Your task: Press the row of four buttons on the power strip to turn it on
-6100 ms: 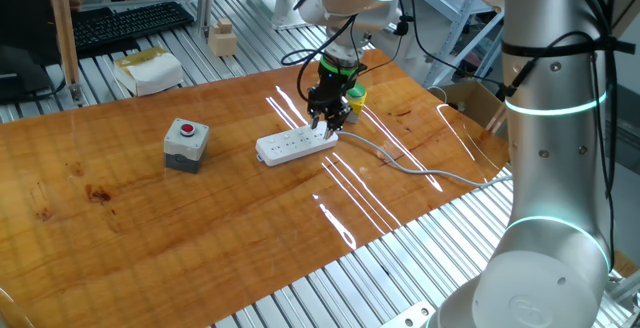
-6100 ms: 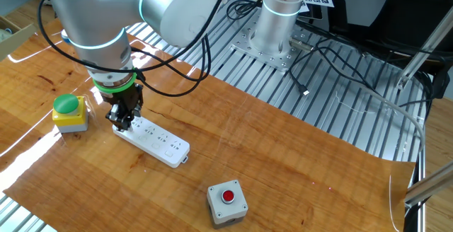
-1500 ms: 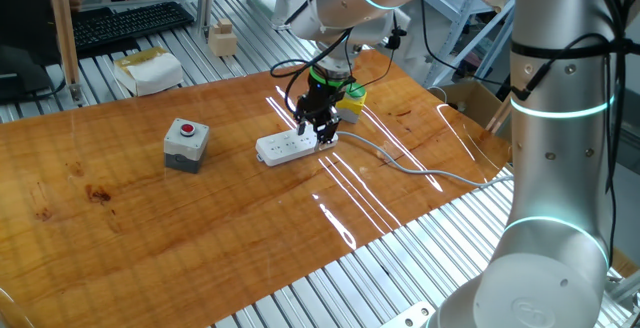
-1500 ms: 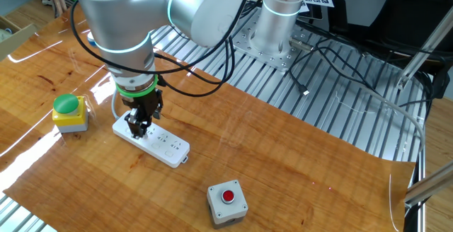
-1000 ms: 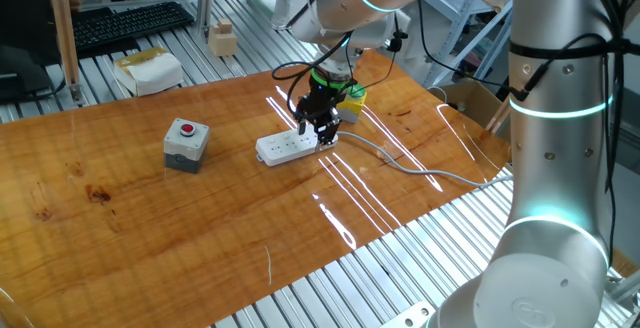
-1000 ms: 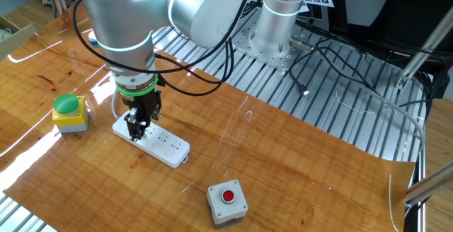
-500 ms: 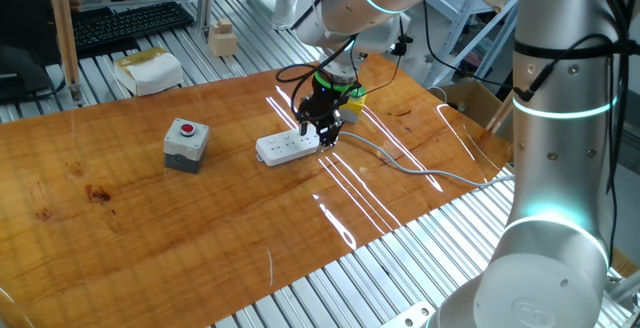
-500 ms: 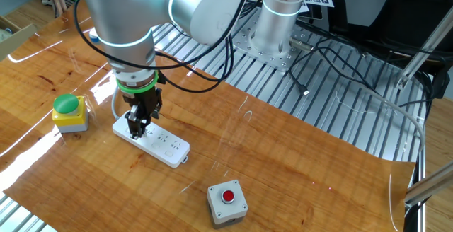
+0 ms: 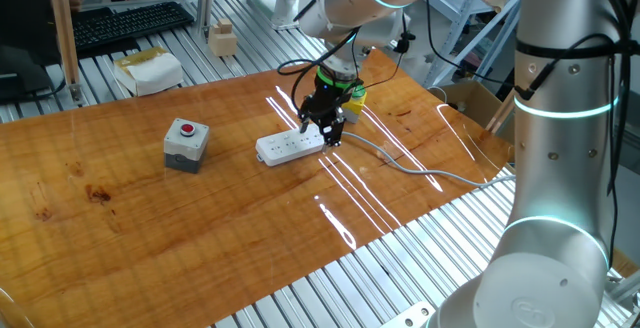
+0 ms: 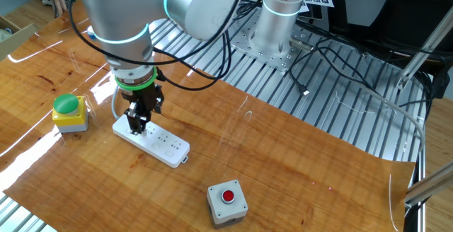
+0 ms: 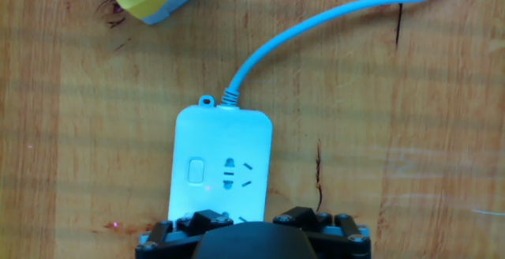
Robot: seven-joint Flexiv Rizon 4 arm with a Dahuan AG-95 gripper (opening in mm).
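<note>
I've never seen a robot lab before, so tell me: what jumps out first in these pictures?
A big silver arm with glowing green rings bends over a wooden table, its gripper poised over the cable end of a white power strip. Two boxes flank it: a yellow one with a green button and a grey one with a red button.

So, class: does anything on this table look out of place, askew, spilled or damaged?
Nothing stands out. The power strip lies flat, its cable trails loosely toward the table edge, and both button boxes sit upright.

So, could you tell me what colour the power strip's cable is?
The cable is grey, clearest in one fixed view.
</note>
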